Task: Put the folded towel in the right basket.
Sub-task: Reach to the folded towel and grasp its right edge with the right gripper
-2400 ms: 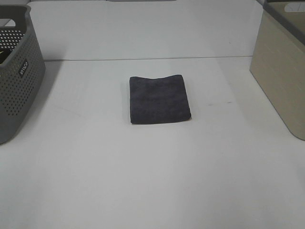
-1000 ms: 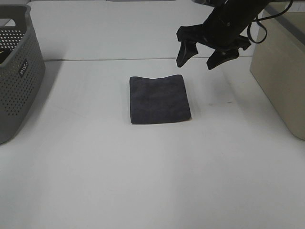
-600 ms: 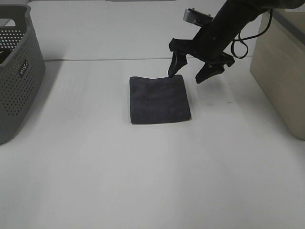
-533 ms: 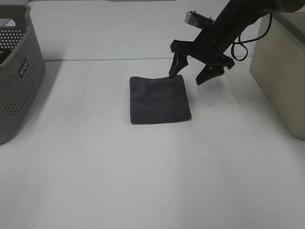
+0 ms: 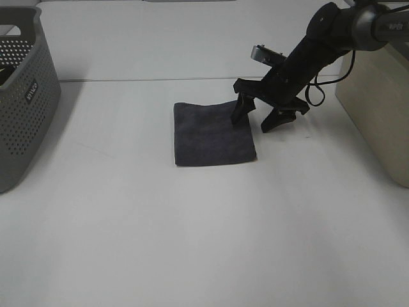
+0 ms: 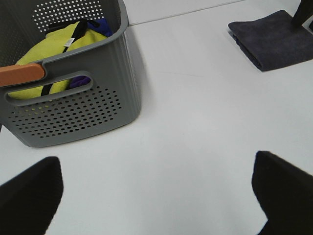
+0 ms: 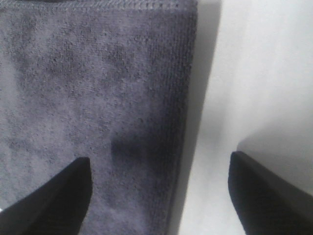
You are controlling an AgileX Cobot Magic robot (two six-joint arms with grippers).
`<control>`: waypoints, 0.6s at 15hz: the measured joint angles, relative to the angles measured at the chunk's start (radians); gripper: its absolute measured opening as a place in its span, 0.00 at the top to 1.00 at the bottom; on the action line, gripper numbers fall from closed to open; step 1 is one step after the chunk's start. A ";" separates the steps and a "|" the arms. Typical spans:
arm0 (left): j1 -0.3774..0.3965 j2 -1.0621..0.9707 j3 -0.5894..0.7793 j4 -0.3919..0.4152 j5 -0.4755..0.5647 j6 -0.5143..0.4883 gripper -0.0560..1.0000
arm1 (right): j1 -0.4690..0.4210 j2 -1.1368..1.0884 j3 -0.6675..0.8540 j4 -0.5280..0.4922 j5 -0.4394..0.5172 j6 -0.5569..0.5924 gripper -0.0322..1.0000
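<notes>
A dark grey folded towel [image 5: 213,133] lies flat on the white table; it also shows in the left wrist view [image 6: 272,40] and fills much of the right wrist view [image 7: 93,103]. My right gripper [image 5: 257,121] is open and low over the towel's right edge, one finger over the towel and the other over the bare table beside it. In the right wrist view the right gripper [image 7: 161,196] straddles that edge. The beige right basket [image 5: 377,89] stands at the right side of the table. My left gripper [image 6: 156,196] is open, with nothing between its fingers.
A grey perforated basket [image 5: 22,96] stands at the left edge; in the left wrist view that grey basket [image 6: 73,98] holds yellow and blue cloth. The white table [image 5: 192,224] extends in front of the towel.
My right arm came in from the upper right and lowered its open gripper onto the towel's right edge. The towel has not moved.
</notes>
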 joint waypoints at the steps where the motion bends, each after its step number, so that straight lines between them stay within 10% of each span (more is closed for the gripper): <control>1: 0.000 0.000 0.000 0.000 0.000 0.000 0.01 | 0.000 0.010 -0.001 0.032 -0.001 -0.019 0.28; 5: 0.000 0.000 0.000 0.000 0.000 0.000 0.01 | 0.000 0.036 -0.005 0.122 -0.001 -0.077 0.43; 7: 0.000 0.000 0.000 0.000 0.000 0.000 0.01 | 0.000 0.048 -0.005 0.123 -0.002 -0.080 0.83; 9: 0.000 0.000 0.000 0.000 0.000 0.000 0.01 | 0.000 0.049 -0.005 0.125 -0.001 -0.081 0.92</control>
